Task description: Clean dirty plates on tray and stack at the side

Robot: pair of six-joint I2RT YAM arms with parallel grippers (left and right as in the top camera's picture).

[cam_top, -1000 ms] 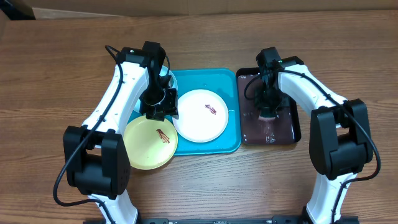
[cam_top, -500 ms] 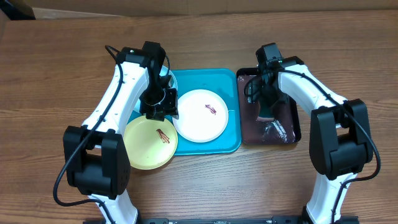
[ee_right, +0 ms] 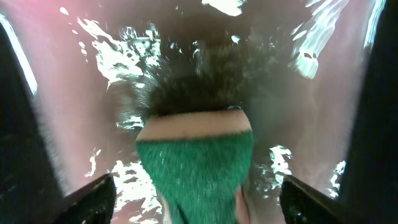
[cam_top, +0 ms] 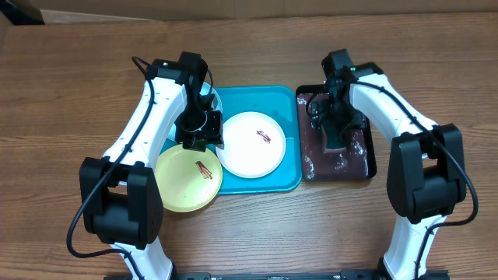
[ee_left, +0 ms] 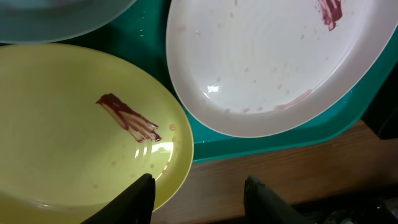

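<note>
**A:** What is the setting?

**B:** A brown wooden table [cam_top: 70, 70], seen from overhead. The turquoise tray [cam_top: 261, 96] sits mid-table, with a black tray [cam_top: 367, 166] just beside it on the right. The white plate [cam_top: 245, 152] lies in the turquoise tray. The yellow-green plate [cam_top: 183, 185] overhangs its near-left corner. Each has a brown smear. The left gripper [cam_top: 198, 134] hangs where the two plates meet, and the right gripper [cam_top: 336, 134] is down in the black tray.

**A:** What has changed?

**B:** The left arm has not moved. The right gripper has shifted slightly toward the far edge, and the black tray's liquid now shows white splashes.

**A:** And the left wrist view?

**B:** The fingers [ee_left: 140, 200] are about half open, holding nothing, over the yellow-green plate's rim. The mint-cyan plate [ee_left: 62, 15] shows at the upper left.

**A:** The right wrist view?

**B:** A green sponge [ee_right: 196, 171] dips into churned liquid between the fingers [ee_right: 93, 198]. I cannot tell whether they pinch it.

**A:** What does that mean for the task?

**B:** The sponge is probably being wetted. No plate looks wiped or stacked yet.
</note>
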